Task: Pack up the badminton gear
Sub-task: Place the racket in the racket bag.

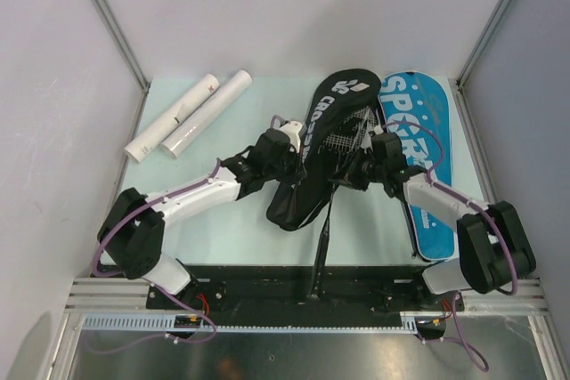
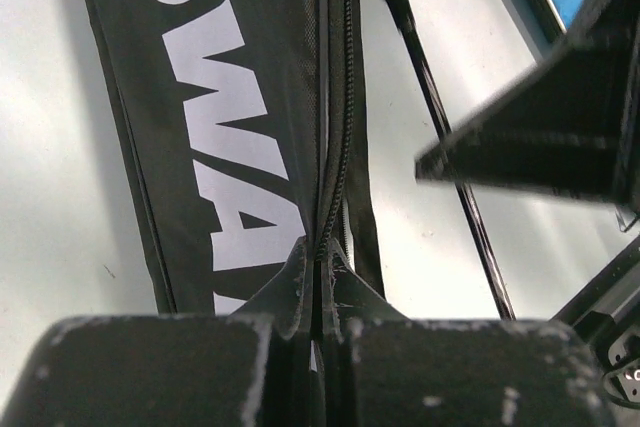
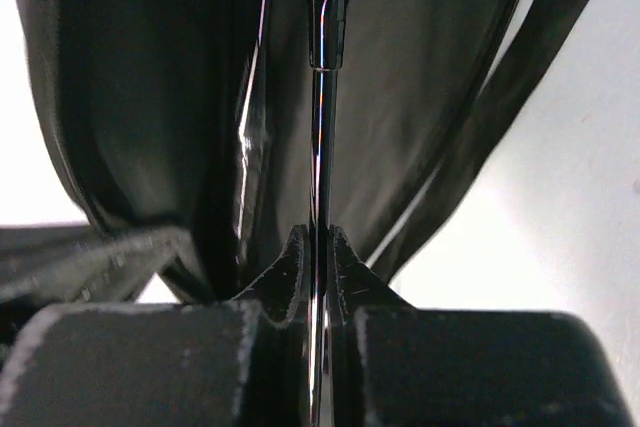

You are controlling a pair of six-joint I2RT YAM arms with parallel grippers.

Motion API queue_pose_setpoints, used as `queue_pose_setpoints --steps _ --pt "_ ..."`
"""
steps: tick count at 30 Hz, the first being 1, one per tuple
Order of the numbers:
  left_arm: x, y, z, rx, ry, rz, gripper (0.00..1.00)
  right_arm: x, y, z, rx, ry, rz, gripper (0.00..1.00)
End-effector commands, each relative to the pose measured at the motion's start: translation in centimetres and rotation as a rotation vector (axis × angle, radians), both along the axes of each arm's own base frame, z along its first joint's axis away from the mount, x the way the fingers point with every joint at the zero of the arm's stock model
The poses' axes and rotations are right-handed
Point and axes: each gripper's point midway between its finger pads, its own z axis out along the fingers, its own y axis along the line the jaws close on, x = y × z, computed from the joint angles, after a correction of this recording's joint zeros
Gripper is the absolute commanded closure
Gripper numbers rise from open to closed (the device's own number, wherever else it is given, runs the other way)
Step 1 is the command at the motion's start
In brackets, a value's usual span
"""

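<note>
A black racket bag [image 1: 325, 122] with white lettering lies mid-table, and a racket's strung head [image 1: 350, 126] shows in its open mouth. The racket's thin dark shaft [image 1: 325, 229] runs back towards the table's near edge. My left gripper [image 1: 289, 153] is shut on the bag's zipper edge [image 2: 340, 127]; in the left wrist view my left gripper [image 2: 322, 257] pinches the fabric. My right gripper [image 1: 343, 175] is shut on the racket shaft [image 3: 322, 127], and in the right wrist view my right gripper [image 3: 320, 242] has the black bag [image 3: 150, 97] behind it. A blue bag [image 1: 427, 131] lettered SPORT lies to the right.
Two long white tubes [image 1: 174, 117] [image 1: 209, 113] lie side by side at the far left of the table. Grey walls close in the left, back and right sides. The black base rail [image 1: 294, 295] runs along the near edge.
</note>
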Motion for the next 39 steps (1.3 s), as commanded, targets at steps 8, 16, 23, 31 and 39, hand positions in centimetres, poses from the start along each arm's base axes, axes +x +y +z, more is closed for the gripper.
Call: queue_pose_setpoints --steps 8,16,23,31,39 --pt "-3.8 -2.2 3.7 -0.188 0.031 -0.156 1.0 13.0 -2.1 4.1 0.137 -0.197 -0.345 1.0" --pt "-6.3 -1.9 2.2 -0.214 0.103 -0.2 1.0 19.5 -3.9 4.5 0.081 -0.267 -0.46 1.0" --pt "-7.3 -1.8 2.9 -0.263 0.112 -0.212 1.0 23.4 -5.0 1.3 -0.115 -0.336 -0.507 1.0" --pt "-7.6 -2.5 3.3 -0.303 0.156 -0.215 1.0 23.1 -4.8 -0.6 -0.162 -0.292 -0.531 1.0" --pt "-6.7 -3.1 3.8 -0.363 0.162 -0.186 1.0 20.6 1.1 -1.1 -0.109 -0.219 -0.287 0.58"
